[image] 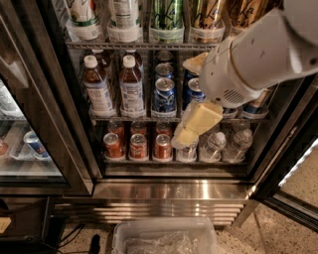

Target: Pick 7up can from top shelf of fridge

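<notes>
The fridge (174, 191) stands open, black-framed with a steel base grille. Its top shelf (144, 44) runs along the top of the view with tall cans in clear trays. Two whitish 7up cans (82, 15) stand at its left, then a green can (166, 17) and gold cans (206, 17); only their lower parts show. My gripper (195, 94) on the white arm (258, 54) hangs open and empty in front of the middle rack's blue cans (164, 94), below the top shelf and right of the 7up cans. One cream finger (198, 121) points down-left.
Two brown bottles (97, 84) stand left on the middle rack. Red cans (138, 146) and clear bottles (236, 144) fill the bottom rack. The glass door (30, 124) stands at the right. A clear plastic bin (164, 235) sits on the floor in front.
</notes>
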`<control>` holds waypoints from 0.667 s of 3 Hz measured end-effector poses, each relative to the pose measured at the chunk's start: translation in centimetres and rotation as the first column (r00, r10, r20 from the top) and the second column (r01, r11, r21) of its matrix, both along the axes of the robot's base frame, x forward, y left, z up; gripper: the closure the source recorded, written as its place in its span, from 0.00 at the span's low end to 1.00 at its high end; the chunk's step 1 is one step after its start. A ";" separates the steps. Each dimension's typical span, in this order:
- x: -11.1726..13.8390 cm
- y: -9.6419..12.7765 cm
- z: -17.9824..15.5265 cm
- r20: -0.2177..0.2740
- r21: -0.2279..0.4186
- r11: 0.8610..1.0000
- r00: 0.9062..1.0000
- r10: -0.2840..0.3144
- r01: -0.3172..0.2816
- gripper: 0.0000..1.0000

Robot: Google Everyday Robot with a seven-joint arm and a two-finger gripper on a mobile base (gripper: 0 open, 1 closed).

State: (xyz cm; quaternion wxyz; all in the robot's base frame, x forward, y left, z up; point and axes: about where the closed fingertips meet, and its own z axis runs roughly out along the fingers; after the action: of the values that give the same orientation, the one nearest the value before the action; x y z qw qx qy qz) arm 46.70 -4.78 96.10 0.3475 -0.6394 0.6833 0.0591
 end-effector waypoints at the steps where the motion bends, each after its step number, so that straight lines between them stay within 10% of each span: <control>1: 0.4 3.3 -0.7 0.050 0.105 0.994 0.998 -0.032 0.026 0.00; 2: 2.3 6.3 0.0 0.100 0.200 0.977 0.990 -0.099 0.077 0.00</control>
State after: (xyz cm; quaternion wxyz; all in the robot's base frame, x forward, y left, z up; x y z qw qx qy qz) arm 49.04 1.49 96.14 0.4480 -0.5734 0.6818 0.0754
